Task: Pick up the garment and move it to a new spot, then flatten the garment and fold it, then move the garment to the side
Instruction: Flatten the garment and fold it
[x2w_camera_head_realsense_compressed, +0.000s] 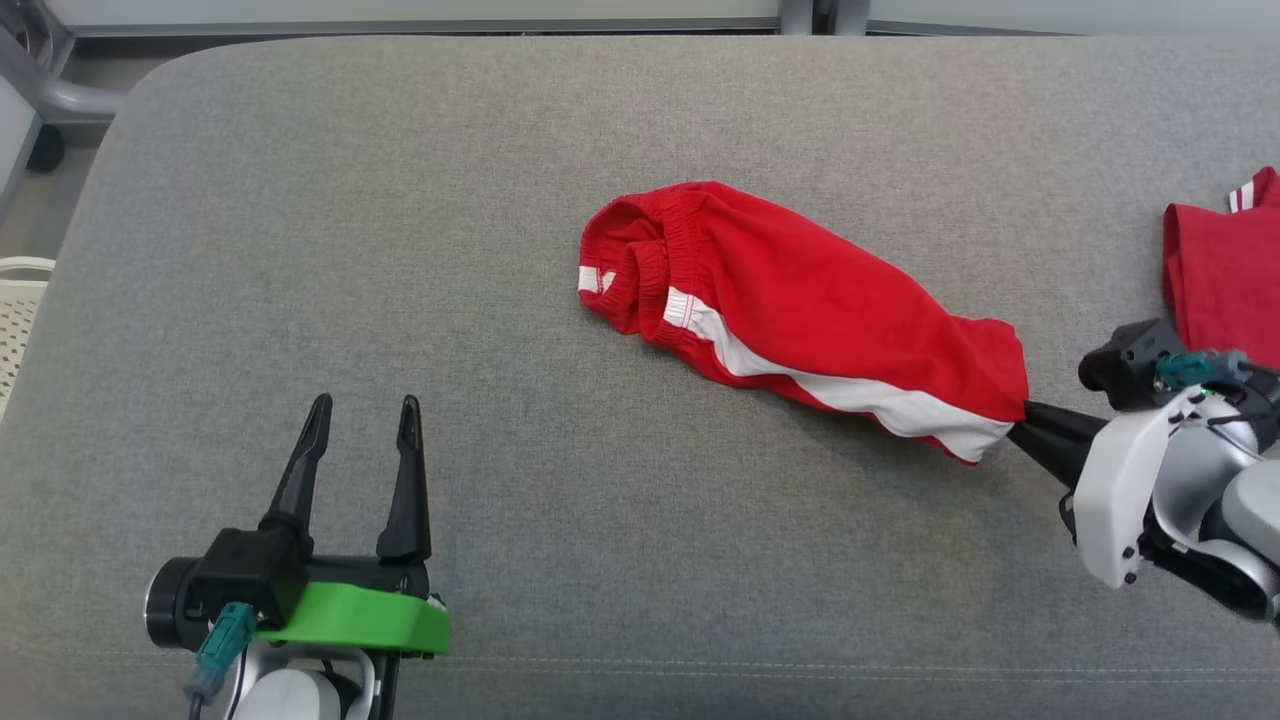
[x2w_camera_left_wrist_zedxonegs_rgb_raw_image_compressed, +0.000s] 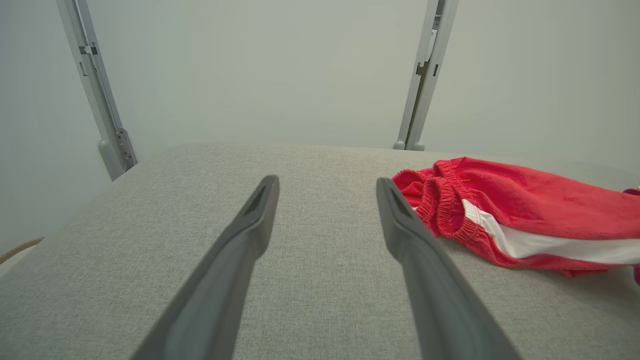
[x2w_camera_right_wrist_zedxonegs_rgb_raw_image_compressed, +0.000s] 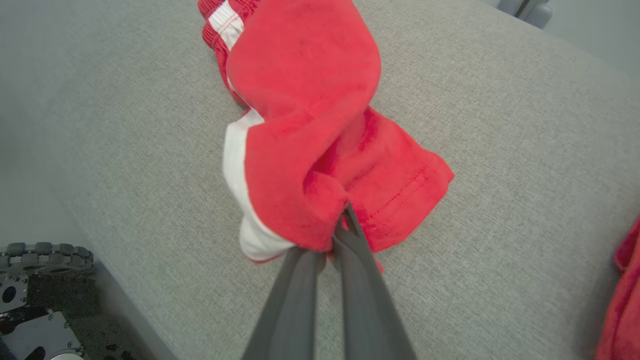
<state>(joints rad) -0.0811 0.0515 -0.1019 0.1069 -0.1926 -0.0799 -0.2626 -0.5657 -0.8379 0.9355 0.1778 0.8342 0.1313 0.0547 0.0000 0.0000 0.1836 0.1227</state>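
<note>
The garment (x2w_camera_head_realsense_compressed: 800, 310), red with a white side stripe, lies bunched in a tube near the middle of the surface (x2w_camera_head_realsense_compressed: 450, 180), its waistband (x2w_camera_head_realsense_compressed: 650, 250) turned to the far left and its hem (x2w_camera_right_wrist_zedxonegs_rgb_raw_image_compressed: 400, 200) to the near right. That hem is pinched by the right hand (x2w_camera_right_wrist_zedxonegs_rgb_raw_image_compressed: 340, 227), which is pressed together on a small gather of cloth at the corner; the rest of the cloth rests on the surface. The left hand (x2w_camera_head_realsense_compressed: 365, 405) is held spread over the near left of the surface, well apart from the garment and holding nothing. A second garment (x2w_camera_head_realsense_compressed: 1220, 270), also red, lies at the right edge, just beyond the right hand

The pick-up is judged barely begun. Only an edge fold appears to be caught, so the cloth could be pulled out of the pinch once its full weight is hung from it, above all if it is lifted fast. Whether one layer or both are gripped cannot be told; with one layer, the tube could be opened unevenly and twisted, and flattening would be made harder. If it is dragged instead of raised, it could be bunched further by friction on the fabric surface. A swing to the right could bring it onto the second garment and tangle the two
</note>
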